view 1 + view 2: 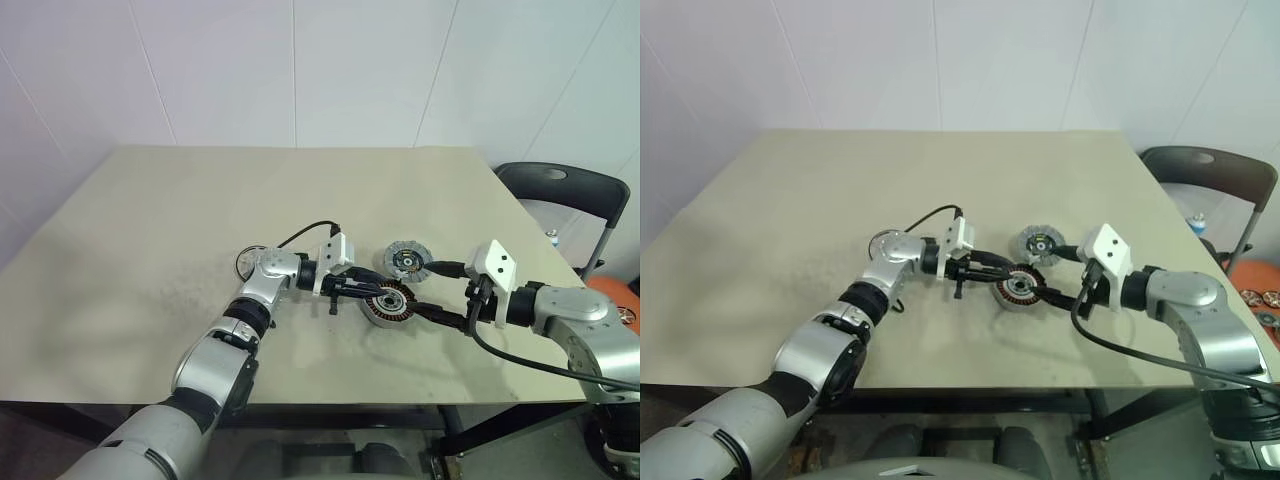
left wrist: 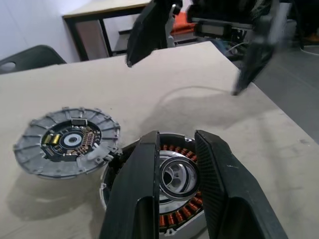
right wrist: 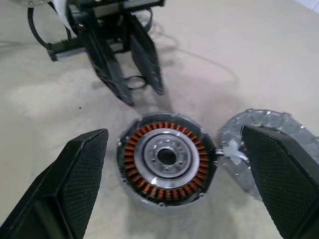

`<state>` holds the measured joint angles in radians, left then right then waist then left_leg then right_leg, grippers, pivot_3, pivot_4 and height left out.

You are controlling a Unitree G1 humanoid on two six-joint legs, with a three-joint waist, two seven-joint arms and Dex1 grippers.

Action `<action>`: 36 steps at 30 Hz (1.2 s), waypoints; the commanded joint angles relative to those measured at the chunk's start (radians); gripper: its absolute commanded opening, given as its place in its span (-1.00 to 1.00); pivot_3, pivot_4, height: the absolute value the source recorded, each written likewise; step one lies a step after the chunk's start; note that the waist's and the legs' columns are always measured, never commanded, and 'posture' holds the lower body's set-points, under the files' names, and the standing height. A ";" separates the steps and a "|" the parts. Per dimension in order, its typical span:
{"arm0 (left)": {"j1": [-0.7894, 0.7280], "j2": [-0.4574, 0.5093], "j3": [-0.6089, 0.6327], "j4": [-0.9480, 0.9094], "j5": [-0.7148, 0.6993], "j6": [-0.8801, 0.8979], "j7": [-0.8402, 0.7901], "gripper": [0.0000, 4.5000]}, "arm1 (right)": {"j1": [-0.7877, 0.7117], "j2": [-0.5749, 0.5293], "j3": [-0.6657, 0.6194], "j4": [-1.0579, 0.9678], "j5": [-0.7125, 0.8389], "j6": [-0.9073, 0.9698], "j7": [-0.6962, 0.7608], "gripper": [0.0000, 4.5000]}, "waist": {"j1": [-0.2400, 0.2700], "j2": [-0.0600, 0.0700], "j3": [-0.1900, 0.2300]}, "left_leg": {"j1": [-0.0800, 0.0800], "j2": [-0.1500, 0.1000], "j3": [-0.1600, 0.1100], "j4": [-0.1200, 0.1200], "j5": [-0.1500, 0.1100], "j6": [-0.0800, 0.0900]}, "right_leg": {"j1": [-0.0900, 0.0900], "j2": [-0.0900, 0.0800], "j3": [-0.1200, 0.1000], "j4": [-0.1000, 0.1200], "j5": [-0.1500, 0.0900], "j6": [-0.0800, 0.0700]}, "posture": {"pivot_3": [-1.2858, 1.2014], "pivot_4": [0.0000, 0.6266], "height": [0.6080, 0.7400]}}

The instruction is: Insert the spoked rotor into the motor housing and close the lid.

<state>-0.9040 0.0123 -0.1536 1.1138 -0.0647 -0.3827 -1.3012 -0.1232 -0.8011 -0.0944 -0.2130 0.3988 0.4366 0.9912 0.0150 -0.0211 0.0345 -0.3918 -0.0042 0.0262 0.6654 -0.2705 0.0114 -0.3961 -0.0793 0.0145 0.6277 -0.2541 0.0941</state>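
Observation:
The motor housing [image 3: 130, 160] sits on the table with its ring of copper windings showing. The spoked rotor [image 3: 167, 157] lies inside it, silver hub up. The lid [image 2: 67, 142] lies flat beside the housing, touching its rim, with its inner face up. My left gripper [image 2: 178, 137] hovers just over the housing's left side. Its fingers are a little apart and hold a thin black ring. My right gripper [image 1: 418, 288] is wide open and straddles the housing from the right, one finger partly covering the lid.
A thin black ring [image 3: 133, 81] is held between the left fingers. A dark chair [image 1: 560, 190] stands past the table's right edge. The beige table [image 1: 200, 220] stretches wide to the left and far side.

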 commanded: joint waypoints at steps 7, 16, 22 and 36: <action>-0.054 -0.018 0.010 0.066 0.052 -0.021 0.127 -0.67 | 0.016 0.013 -0.030 -0.067 0.022 0.003 -0.041 1.00 | -0.001 0.000 0.000 | 0.000 0.000 0.000 0.000 0.000 0.000 | 0.000 0.000 0.000 0.000 0.000 0.000 | 0.03 -1.00 1.00; -0.061 0.019 0.074 -0.042 -0.033 0.006 0.030 -0.67 | -0.067 0.016 0.013 -0.052 0.027 0.013 -0.021 1.00 | -0.004 0.000 0.000 | 0.000 0.000 0.000 0.000 0.000 0.000 | 0.000 0.000 0.000 0.000 0.000 0.000 | 0.03 -1.00 1.00; 0.005 0.108 0.083 -0.186 -0.070 0.072 -0.037 -0.67 | -0.251 0.004 0.131 0.042 -0.039 -0.041 0.089 1.00 | -0.009 0.000 0.000 | 0.001 0.001 0.000 0.000 0.000 0.000 | 0.000 0.001 0.000 0.001 0.000 0.000 | 0.03 -1.00 1.00; 0.289 0.254 0.085 -0.717 -0.176 0.339 0.034 -0.67 | -0.795 0.006 0.482 0.677 -0.448 -0.708 0.468 1.00 | -0.012 0.002 0.002 | 0.000 0.001 0.002 0.001 0.000 0.000 | -0.001 -0.001 0.003 0.002 0.001 0.001 | 0.03 -1.00 1.00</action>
<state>-0.6184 0.2548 -0.0843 0.4583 -0.2125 -0.0627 -1.2806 -0.8597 -0.7848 0.4078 0.4384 -0.0454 -0.2301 1.4144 0.0026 -0.0187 0.0362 -0.3912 -0.0035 0.0282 0.6660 -0.2705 0.0115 -0.3972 -0.0804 0.0174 0.6296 -0.2532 0.0955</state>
